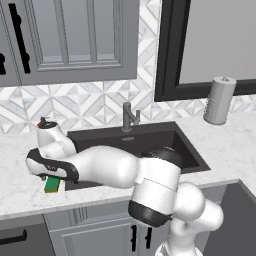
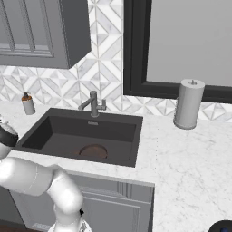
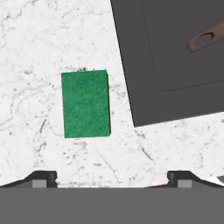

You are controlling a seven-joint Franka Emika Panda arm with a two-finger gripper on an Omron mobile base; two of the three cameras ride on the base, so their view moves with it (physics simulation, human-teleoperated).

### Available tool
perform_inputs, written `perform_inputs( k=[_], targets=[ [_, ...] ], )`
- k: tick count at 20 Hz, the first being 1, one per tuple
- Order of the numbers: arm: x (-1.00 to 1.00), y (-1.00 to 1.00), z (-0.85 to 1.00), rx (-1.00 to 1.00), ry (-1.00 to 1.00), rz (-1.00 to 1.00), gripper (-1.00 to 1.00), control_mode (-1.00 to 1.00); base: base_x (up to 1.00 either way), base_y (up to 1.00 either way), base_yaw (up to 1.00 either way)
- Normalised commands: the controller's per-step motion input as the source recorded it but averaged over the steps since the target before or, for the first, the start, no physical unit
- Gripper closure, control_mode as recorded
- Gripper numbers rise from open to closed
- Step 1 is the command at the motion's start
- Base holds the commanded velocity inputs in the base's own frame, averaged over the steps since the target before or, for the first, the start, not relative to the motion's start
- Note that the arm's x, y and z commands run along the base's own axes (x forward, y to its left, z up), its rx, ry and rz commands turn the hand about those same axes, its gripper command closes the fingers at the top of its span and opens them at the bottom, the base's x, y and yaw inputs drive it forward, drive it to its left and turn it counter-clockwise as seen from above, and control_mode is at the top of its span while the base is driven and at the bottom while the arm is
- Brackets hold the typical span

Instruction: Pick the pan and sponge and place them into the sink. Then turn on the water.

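Sponge (image 3: 85,103) lies flat on marble, at 11 o'clock from my claw (image 3: 111,177), whose fingers are apart and empty. Sink (image 3: 131,65) edge at 1 o'clock. Risk: off-centre descent, one finger clipping the sponge.

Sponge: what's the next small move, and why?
Probably descend onto the sponge and centre it between the open fingers. It lies flat on the marble counter beside the sink, ungrasped, left of centre; the pan already sits in the basin.

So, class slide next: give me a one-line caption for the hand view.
Open gripper above the green sponge on marble beside the black sink, pan handle inside.
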Motion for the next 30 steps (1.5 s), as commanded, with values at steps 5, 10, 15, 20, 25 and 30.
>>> perform_inputs(
  k=[5, 10, 15, 20, 25, 30],
  targets=[
    [0.02, 0.00, -0.29, 0.00, 0.00, 0.00, -1.00, -1.00, 0.00, 0.00, 0.00],
    [0.00, 0.00, -0.20, 0.00, 0.00, 0.00, -1.00, -1.00, 0.00, 0.00, 0.00],
    [0.02, 0.01, -0.15, -0.01, 0.00, 0.00, -1.00, -1.00, 0.00, 0.00, 0.00],
    [0.12, 0.02, -0.17, -0.01, 0.00, 0.00, -1.00, -1.00, 0.00, 0.00, 0.00],
    [0.18, 0.04, -0.11, -0.01, 0.00, 0.00, -1.00, -1.00, 0.00, 0.00, 0.00],
    [0.18, 0.16, -0.04, -0.03, 0.00, 0.00, -1.00, -1.00, 0.00, 0.00, 0.00]
  ],
)
